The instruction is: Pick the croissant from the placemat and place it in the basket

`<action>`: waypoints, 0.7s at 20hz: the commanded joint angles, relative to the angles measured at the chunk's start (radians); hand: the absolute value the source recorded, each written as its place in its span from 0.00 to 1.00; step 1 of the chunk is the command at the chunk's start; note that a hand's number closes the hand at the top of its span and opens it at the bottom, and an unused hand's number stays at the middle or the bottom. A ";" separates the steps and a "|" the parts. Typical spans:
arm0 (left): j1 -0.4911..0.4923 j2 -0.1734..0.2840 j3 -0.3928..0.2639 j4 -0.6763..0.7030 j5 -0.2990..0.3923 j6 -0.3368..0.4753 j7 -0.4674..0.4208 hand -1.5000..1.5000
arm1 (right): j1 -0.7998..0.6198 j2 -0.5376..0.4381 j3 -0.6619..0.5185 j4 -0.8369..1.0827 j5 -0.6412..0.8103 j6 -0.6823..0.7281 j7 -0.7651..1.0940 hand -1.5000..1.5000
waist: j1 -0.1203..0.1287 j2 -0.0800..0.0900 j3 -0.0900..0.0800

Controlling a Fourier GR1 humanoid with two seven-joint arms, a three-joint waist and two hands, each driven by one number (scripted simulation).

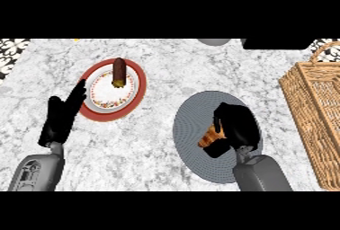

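A golden-brown croissant (210,136) lies on the round grey placemat (192,117) at centre right. My right hand (236,128) sits over the croissant with its fingers and thumb curled round it, hiding most of the pastry. The wicker basket (313,112) stands at the right edge of the counter, apart from the hand. At the left, my left hand (61,116) rests open with its fingers pointing up, beside the red plate.
A red plate (136,96) holds a smaller patterned white plate (105,92) with a brown sausage-like item (119,72) on it. The basket's handle (323,49) arches at the top right. A grey object (214,41) and a dark one (275,43) sit at the far edge.
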 commanded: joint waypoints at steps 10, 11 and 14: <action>-0.007 0.005 0.008 0.004 -0.003 0.001 0.002 0.50 | -0.233 0.012 0.039 -0.559 -0.326 -0.055 0.491 1.00 | -0.006 -0.005 0.000; 0.046 -0.002 0.003 -0.017 0.005 -0.011 -0.031 0.50 | -0.235 0.012 0.013 -0.611 -0.327 -0.013 0.528 1.00 | -0.005 -0.005 0.001; 0.001 -0.032 -0.013 -0.007 -0.016 0.022 0.007 0.50 | -0.323 0.012 -0.085 -0.667 -0.359 0.095 0.571 1.00 | -0.008 -0.001 0.002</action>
